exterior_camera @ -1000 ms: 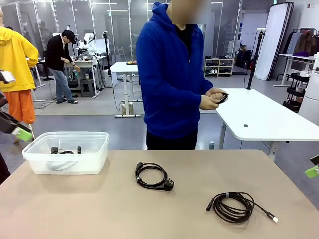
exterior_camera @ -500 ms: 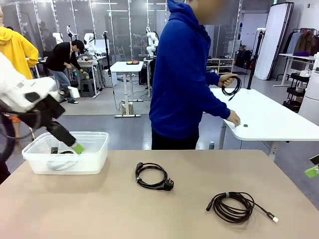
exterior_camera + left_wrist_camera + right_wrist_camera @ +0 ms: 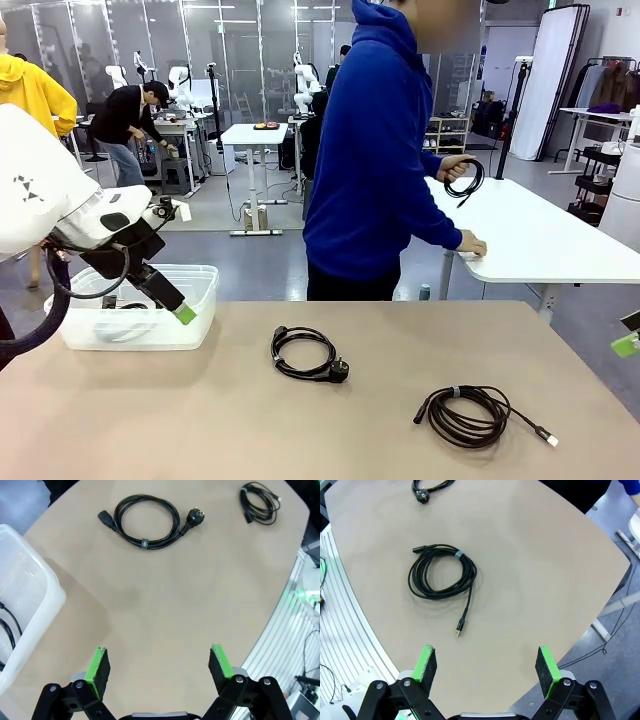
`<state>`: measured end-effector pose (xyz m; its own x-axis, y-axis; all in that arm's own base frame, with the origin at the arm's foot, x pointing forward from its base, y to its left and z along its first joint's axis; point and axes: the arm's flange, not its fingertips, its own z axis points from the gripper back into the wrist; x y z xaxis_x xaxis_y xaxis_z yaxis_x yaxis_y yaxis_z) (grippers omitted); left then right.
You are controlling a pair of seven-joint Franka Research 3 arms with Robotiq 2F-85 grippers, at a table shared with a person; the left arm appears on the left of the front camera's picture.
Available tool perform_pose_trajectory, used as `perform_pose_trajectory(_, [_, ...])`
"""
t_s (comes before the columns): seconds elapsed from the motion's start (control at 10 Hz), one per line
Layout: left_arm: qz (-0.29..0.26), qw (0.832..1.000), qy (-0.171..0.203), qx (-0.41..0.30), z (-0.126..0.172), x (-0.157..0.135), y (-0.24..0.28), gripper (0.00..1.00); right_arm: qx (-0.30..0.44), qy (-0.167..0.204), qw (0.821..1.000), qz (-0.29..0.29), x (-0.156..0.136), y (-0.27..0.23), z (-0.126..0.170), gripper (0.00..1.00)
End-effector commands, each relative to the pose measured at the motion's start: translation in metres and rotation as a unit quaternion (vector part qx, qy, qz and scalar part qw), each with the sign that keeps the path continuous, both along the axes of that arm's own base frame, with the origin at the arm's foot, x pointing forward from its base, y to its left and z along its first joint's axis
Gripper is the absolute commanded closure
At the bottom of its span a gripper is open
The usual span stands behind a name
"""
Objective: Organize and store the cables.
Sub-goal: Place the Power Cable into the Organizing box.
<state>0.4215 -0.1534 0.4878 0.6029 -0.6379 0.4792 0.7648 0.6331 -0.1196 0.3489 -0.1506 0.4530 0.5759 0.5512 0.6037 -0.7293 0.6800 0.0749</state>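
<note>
Round black cord coils, matte tan tabletop, translucent rectangular plastic bin

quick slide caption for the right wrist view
Open right gripper hovers over the tan table, a coiled black cable lying on it just ahead.

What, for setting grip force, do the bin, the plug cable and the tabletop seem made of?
Bin: translucent whitish plastic, slightly glossy; cords show through its wall. Plug cable: black, matte, rubbery-looking sheath, probably rubber or PVC. Tabletop: beige, matte, even surface, perhaps laminate; uncertain.
</note>
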Motion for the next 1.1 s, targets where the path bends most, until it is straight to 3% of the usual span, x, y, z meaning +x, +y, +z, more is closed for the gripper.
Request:
perform_pose_trajectory(0.0, [-0.003,1.000,-0.007,0.005,0.004,-0.004,-0.005,0.00,0.005,-0.001,1.000,0.001,0.001,-0.001,0.000,0.00])
perform_pose_trajectory(0.4, [-0.006,1.000,-0.002,-0.001,0.002,-0.003,-0.006,0.00,0.005,-0.001,1.000,0.001,0.001,-0.001,0.000,0.00])
perform_pose_trajectory(0.8, [-0.071,0.991,-0.025,0.108,-0.008,0.042,-0.140,0.00,0.005,-0.001,1.000,0.001,0.001,-0.001,0.000,0.00])
perform_pose_trajectory(1.0, [-0.078,0.989,-0.006,0.126,-0.022,0.055,-0.177,0.00,0.005,-0.001,1.000,0.001,0.001,-0.001,0.000,0.00])
